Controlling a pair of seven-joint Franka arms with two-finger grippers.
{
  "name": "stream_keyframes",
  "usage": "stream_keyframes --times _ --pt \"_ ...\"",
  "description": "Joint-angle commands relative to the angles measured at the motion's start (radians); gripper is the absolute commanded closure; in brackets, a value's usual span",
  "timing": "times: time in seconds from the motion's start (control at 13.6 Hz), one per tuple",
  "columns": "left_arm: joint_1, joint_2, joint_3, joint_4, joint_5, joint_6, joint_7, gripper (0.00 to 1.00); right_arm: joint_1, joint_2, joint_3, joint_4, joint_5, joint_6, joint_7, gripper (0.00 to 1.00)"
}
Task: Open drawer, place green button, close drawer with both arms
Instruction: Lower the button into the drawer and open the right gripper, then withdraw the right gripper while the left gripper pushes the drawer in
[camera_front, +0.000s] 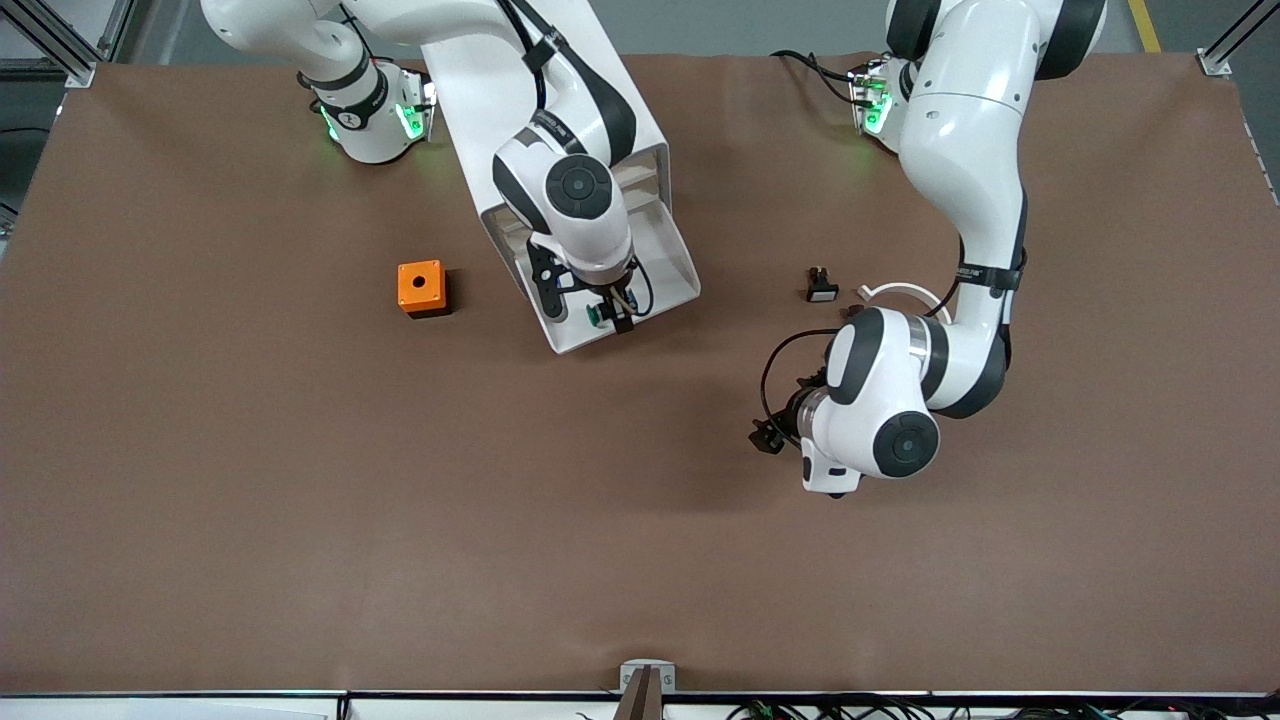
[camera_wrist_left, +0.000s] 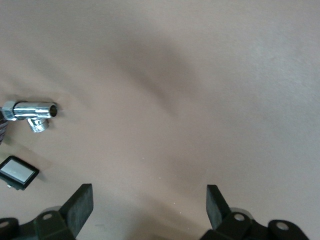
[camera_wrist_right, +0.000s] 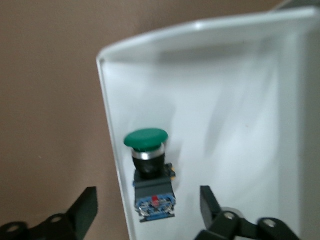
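Note:
The drawer (camera_front: 668, 262) is pulled out of the white cabinet (camera_front: 460, 120) toward the front camera; its white floor fills the right wrist view (camera_wrist_right: 225, 115). The green-capped button (camera_front: 596, 314) lies in it beside the front wall, also in the right wrist view (camera_wrist_right: 148, 165). My right gripper (camera_front: 612, 318) hangs open over the button, fingers wide apart and not touching it (camera_wrist_right: 147, 210). My left gripper (camera_front: 768, 437) is open and empty over bare table toward the left arm's end (camera_wrist_left: 149, 207).
An orange box with a round hole (camera_front: 421, 288) stands beside the drawer toward the right arm's end. A black button with a flat white cap (camera_front: 821, 287) (camera_wrist_left: 18, 172) and a chrome pipe fitting (camera_wrist_left: 32, 111) lie near the left arm's elbow.

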Motion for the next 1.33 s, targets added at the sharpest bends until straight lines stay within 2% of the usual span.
stream_keyframes --times 0.0,0.29,0.52,1.25 --pt "-0.056 -0.014 -0.008 -0.019 0.03 0.067 0.015 0.01 -0.093 -0.018 0.005 0.111 -0.008 -0.154 -0.18 0.0" --pt "-0.1 -0.001 -0.012 -0.019 0.025 0.105 0.159 0.01 -0.218 -0.022 -0.001 0.26 -0.013 -0.283 -0.454 0.0" --pt "-0.153 0.011 -0.023 -0.022 0.027 0.105 0.269 0.01 -0.324 -0.065 -0.002 0.285 -0.04 -0.314 -0.76 0.0" --pt "-0.337 0.008 -0.026 -0.041 0.018 0.098 0.115 0.0 -0.725 -0.239 -0.002 0.271 -0.079 -0.423 -1.711 0.0"
